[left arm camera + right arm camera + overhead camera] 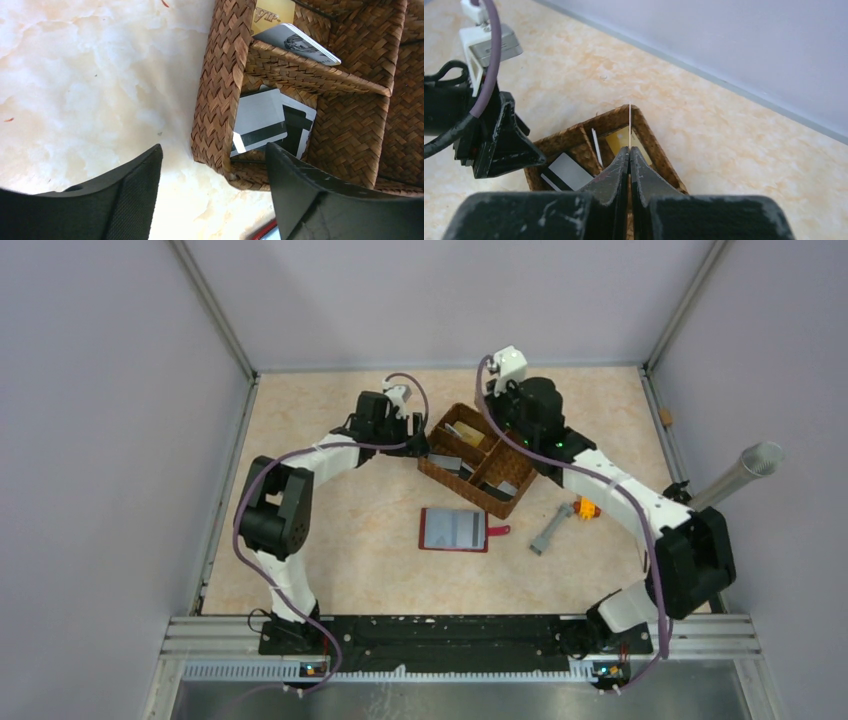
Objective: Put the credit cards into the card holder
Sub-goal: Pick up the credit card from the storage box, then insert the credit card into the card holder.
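Note:
The dark red card holder (455,529) lies open on the table in front of the wicker basket (440,470). The credit cards lie in the basket: a grey one with a dark stripe (260,120), a white one (305,44) and a gold one (272,12). My left gripper (215,165) is open at the basket's left corner, one finger outside the wall (220,75) and the other over the striped card's compartment. Above the basket, my right gripper (629,150) is shut on a thin credit card (630,125) seen edge-on. The gold card (621,140) lies below it.
A grey metal tool (552,528) and a small orange object (587,508) lie right of the card holder. A metal mesh tube (745,470) stands upright at the table's right edge. Grey walls enclose the table on three sides.

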`<move>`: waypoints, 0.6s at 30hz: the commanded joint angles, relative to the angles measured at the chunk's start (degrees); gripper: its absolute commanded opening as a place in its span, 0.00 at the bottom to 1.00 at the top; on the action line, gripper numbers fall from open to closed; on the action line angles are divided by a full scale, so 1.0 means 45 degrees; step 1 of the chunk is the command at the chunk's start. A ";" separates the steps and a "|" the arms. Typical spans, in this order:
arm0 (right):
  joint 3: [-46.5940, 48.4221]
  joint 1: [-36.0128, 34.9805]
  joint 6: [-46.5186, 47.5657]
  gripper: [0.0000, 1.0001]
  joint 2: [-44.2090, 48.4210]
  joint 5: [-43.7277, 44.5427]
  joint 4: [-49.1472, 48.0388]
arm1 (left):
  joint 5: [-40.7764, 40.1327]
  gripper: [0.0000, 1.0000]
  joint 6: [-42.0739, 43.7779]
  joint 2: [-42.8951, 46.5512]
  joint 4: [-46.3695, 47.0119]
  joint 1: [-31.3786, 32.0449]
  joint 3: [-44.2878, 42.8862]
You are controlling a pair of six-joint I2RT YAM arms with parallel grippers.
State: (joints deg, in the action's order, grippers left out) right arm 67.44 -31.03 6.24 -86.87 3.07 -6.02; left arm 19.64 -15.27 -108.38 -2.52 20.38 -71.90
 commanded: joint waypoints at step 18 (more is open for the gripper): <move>-0.2585 0.0014 -0.4768 0.00 0.5175 -0.7375 0.6064 | 0.3396 0.89 -0.2025 0.8491 0.1546 0.0862 0.5988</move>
State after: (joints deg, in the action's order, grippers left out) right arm 58.81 -30.96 -11.46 -65.60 -14.79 16.03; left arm 23.73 -18.76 -75.09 3.20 21.58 -52.25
